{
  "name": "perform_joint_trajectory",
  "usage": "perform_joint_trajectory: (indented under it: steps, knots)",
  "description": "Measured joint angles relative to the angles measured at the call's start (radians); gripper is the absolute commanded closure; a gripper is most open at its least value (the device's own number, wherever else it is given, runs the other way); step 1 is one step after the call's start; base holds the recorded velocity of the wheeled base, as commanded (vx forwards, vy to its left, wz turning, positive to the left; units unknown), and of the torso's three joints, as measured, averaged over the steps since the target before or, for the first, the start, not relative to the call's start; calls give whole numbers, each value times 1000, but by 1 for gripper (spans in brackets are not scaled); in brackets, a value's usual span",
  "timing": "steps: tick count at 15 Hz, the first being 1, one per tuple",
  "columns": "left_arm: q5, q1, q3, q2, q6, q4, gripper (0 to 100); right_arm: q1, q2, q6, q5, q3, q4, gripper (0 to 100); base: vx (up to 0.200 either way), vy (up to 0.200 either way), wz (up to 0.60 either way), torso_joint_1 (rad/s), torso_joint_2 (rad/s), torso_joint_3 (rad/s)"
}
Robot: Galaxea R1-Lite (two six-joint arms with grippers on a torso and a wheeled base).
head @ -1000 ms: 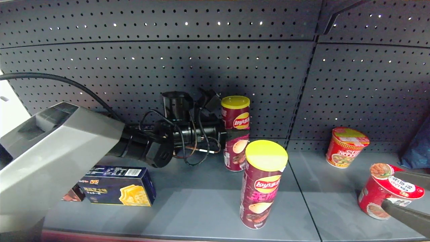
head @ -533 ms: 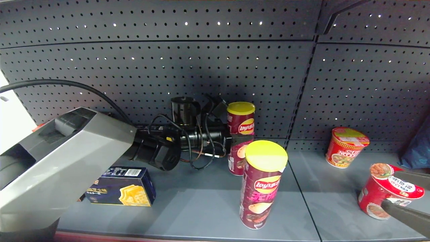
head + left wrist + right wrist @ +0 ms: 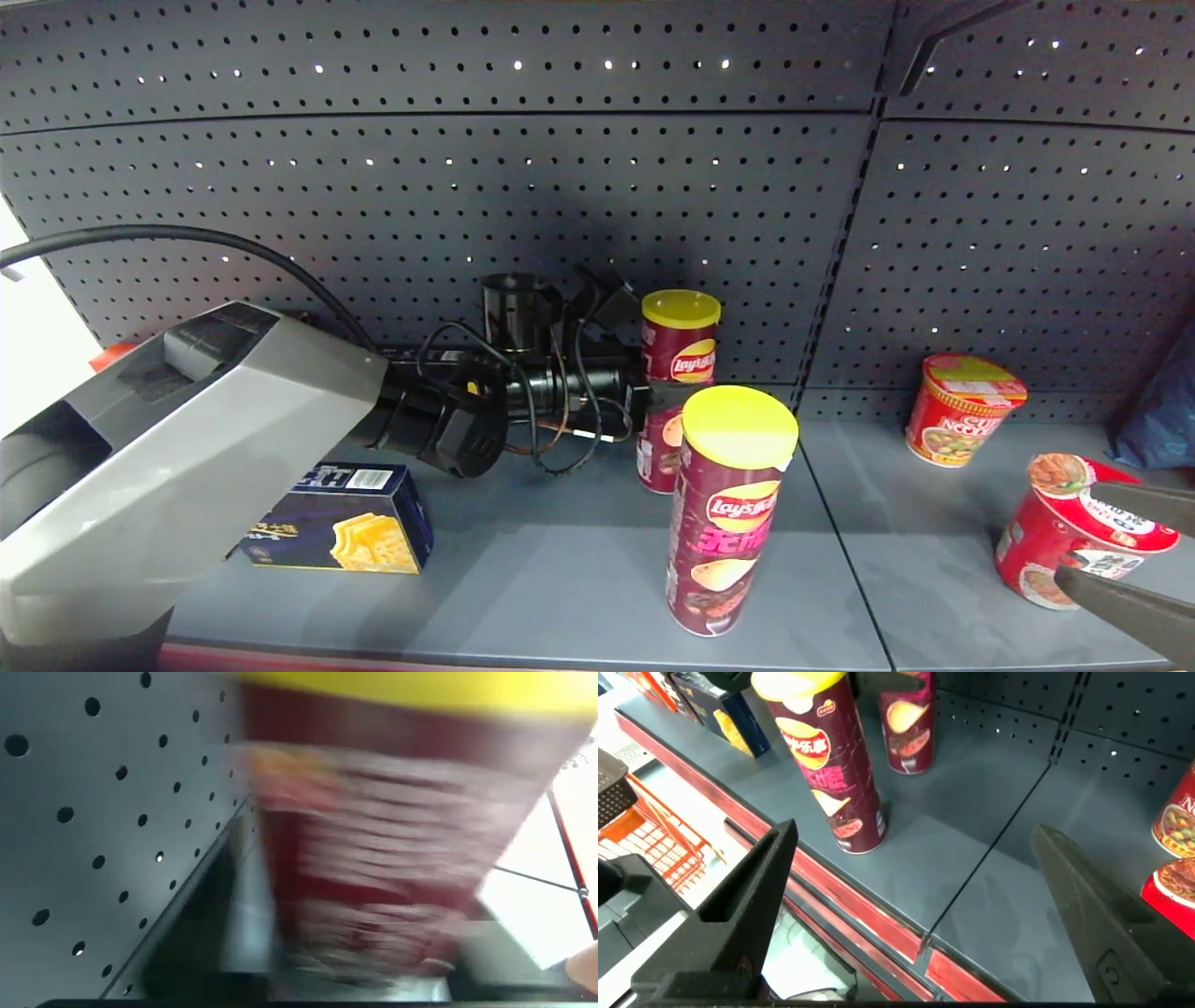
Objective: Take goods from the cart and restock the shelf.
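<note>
Your left jaws, opening around the can (image 3: 680, 338), have carried it right and down to the back of the shelf (image 3: 560, 579), behind the front can (image 3: 728, 513). It looks nearly seated, and release is already under way. Your right jaws gape wide by a noodle cup (image 3: 1036, 551).

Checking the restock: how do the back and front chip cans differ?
The back chip can is being released at mid-height by the left gripper, close to the pegboard; the front chip can stands free near the shelf edge. The front chip can partly hides the back chip can. Both are upright, maroon, yellow-lidded.
</note>
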State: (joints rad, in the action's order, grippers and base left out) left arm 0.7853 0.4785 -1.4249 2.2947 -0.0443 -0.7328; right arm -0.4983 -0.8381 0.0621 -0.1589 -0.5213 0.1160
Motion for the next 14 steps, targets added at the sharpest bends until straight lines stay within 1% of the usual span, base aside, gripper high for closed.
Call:
perform_joint_trajectory:
  steps: [6, 8, 9, 12, 13, 14]
  knots:
    - [0, 11, 3, -4, -3, -6, 0, 2, 0, 2, 1, 12, -1, 0, 0, 0, 0, 0, 0, 0]
    - [0, 6, 10, -20, -31, -6, 0, 5, -2, 2, 6, 25, -4, 0, 0, 0, 0, 0, 0, 0]
    - [0, 3, 22, -34, -41, -6, 0, 7, -6, 2, 7, 32, -6, 0, 0, 0, 0, 0, 0, 0]
    - [0, -2, 91, -90, -49, -9, 0, 5, -32, 2, 8, 35, -6, 0, 0, 0, 0, 0, 0, 0]
    - [-1, -3, 126, -114, -57, -11, 0, 4, -45, 2, 9, 32, -6, 0, 0, 0, 0, 0, 0, 0]
    - [-3, -9, 161, -138, -73, -19, 0, 3, -59, 2, 9, 30, -5, 0, 0, 0, 0, 0, 0, 0]
